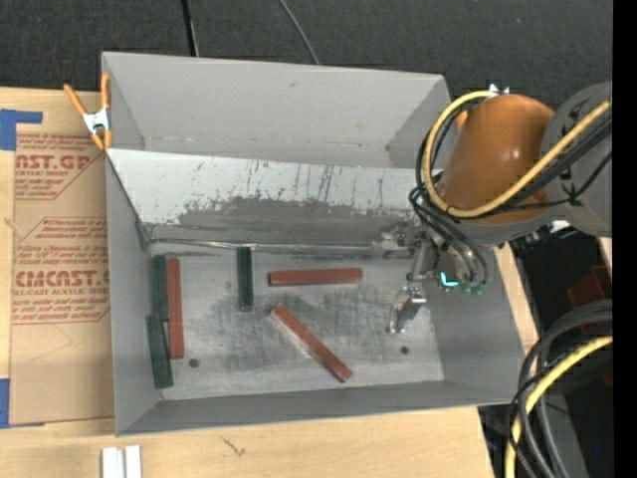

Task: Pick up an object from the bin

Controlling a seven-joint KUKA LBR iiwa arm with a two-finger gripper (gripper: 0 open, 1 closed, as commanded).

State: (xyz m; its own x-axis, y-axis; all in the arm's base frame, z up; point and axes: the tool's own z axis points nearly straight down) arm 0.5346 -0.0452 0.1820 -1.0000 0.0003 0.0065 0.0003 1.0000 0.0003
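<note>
My gripper [402, 319] hangs over the right part of the bin floor, fingers pointing down at bare metal, nothing between them. A red-brown bar [315, 278] lies level to its left, about mid-bin. Another red-brown bar [310, 343] lies slanted below that one, left of the fingertips. A short dark green bar [244, 279] stands upright further left.
Along the bin's left wall lie a long red-brown bar [175, 307] and dark green bars [158, 322] side by side. The arm with its orange cover and cables comes in over the right rim.
</note>
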